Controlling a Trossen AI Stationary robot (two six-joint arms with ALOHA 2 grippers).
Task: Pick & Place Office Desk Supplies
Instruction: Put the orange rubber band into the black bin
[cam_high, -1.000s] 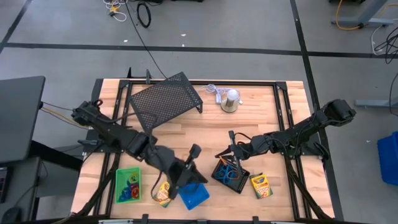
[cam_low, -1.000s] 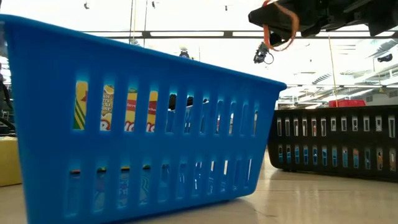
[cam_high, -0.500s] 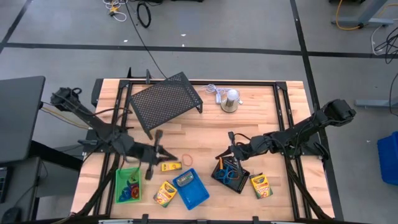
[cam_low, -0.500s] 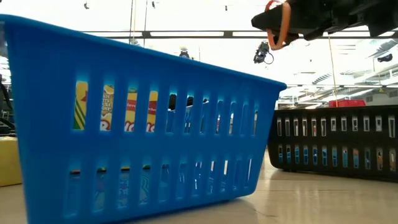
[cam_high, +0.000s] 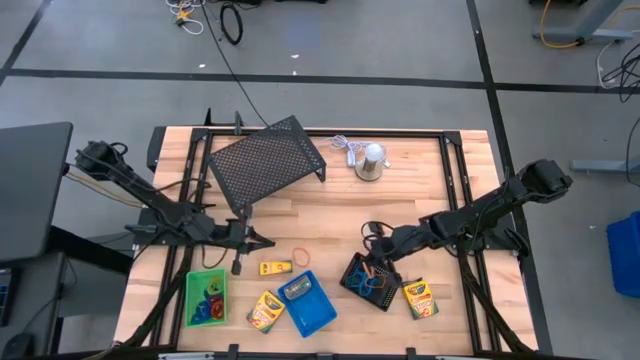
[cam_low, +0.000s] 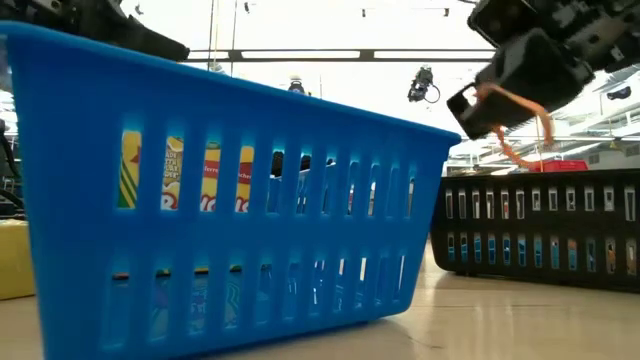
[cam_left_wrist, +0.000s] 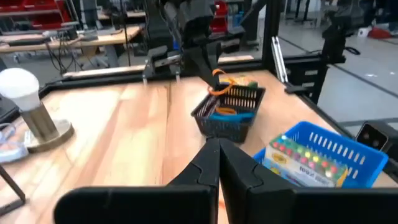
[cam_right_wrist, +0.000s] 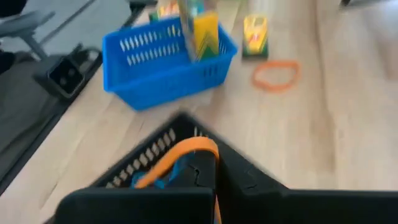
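My right gripper (cam_high: 375, 244) is shut on an orange elastic loop (cam_low: 522, 140), slanting down just above the black mesh tray (cam_high: 368, 280), which holds blue and orange loops. My left gripper (cam_high: 266, 243) is shut and empty, nearly level above the table left of centre, pointing toward the table's right. A blue tray (cam_high: 318, 315) with a crayon box (cam_high: 297, 290) in it stands near the front edge. A second orange loop (cam_high: 300, 258) and a small yellow box (cam_high: 275, 268) lie flat on the wood. My right gripper pinches one stretch of the orange loop (cam_right_wrist: 198, 148) between its shut fingertips, coming slanting down from the table's right. The loop droops slack below the fingers (cam_left_wrist: 219, 86), clear of the black mesh tray's rim.
A green tray (cam_high: 206, 312) with small items sits at the front left, with a crayon box (cam_high: 264, 311) beside it and another (cam_high: 419, 298) right of the mesh tray. A large black mesh rack (cam_high: 268, 160) and a white-bulbed lamp on a silver base (cam_high: 371, 160) with a white cord stand at the back.
My left gripper, still shut, has drawn back from above the blue tray toward the table's left and sunk lower, turning nearly level. My right gripper has tipped downward toward the black mesh tray, and the orange loop has come down with it.
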